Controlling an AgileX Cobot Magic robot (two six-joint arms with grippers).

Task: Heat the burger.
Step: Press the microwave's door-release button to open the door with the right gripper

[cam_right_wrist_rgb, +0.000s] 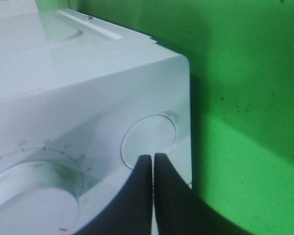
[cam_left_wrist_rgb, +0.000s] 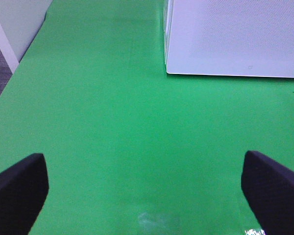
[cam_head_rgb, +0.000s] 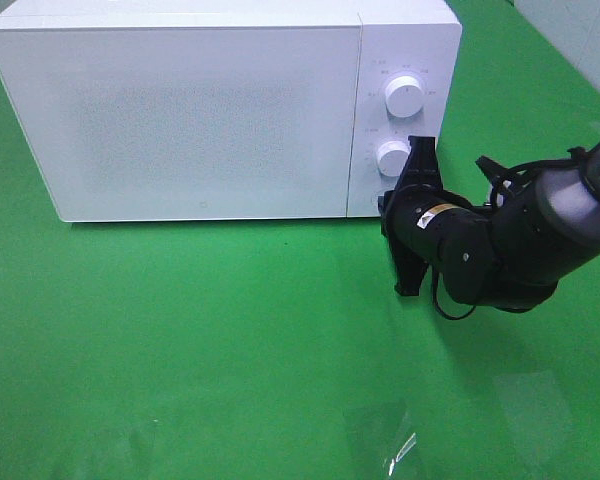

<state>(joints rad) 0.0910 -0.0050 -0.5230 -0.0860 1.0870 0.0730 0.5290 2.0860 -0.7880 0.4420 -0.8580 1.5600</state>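
Now the right gripper (cam_right_wrist_rgb: 153,160), jaws together, has its tips at the round button (cam_right_wrist_rgb: 149,134) of the shut microwave (cam_head_rgb: 180,110); push straight and centred, lest they slip. Left gripper (cam_left_wrist_rgb: 147,188) gapes wide. Burger shows nowhere.

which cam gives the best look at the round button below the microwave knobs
The right wrist view: the round button sits mid-frame, close up, with the shut right gripper at its rim. In the exterior high view that gripper hides nearly all of it. The left wrist view shows only part of the microwave, no button.
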